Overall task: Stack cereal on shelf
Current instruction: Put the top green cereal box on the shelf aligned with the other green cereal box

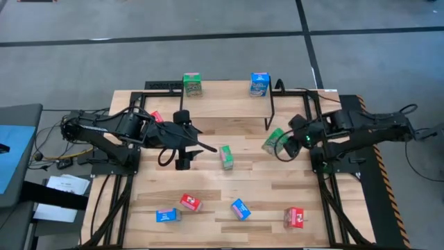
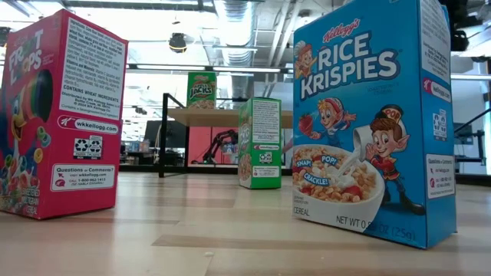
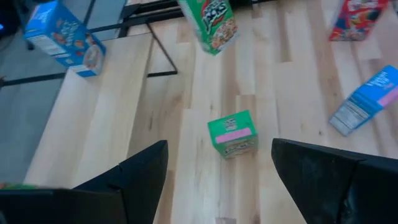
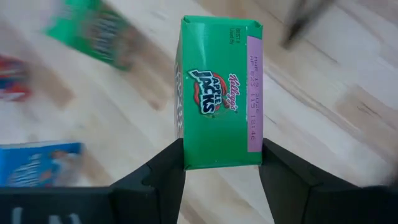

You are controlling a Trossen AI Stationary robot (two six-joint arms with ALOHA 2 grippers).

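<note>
High view: the shelf (image 1: 229, 89) sits at the far edge of the table (image 1: 208, 187). Two boxes already on it, a green box (image 1: 193, 85) twd the left end and a blue box (image 1: 259, 84) twd the right. So roughly 2 of 9 placed, by my count. The right gripper (image 1: 279, 142) is clamped on a second green box (image 1: 272, 139), held just off the shelf's right leg, likely next to go up. The left gripper (image 1: 181, 157) hangs w/ fingers spread, holding nothing, just left of a third green box (image 1: 227, 157) at mid-table. Still loose on the table: a red box (image 1: 156, 117) partly hidden behind the left arm, plus near the front edge a small blue box (image 1: 167, 216), a red one (image 1: 191, 203), a tilted blue one (image 1: 241, 209) and a red one at right (image 1: 295, 218).

Low view: a Froot Loops box (image 2: 57, 115) and a Rice Krispies box (image 2: 376, 115) stand upright close to the lens; the shelf board shows behind w/ a green carton on top.

Left wrist view: open fingers frame the mid-table green carton, which lies top end up, pink label showing.

Right wrist view: fingers pinch the sides of the Apple Jacks carton; cardboard looks crisp, undented, pink date strip along one edge.
</note>
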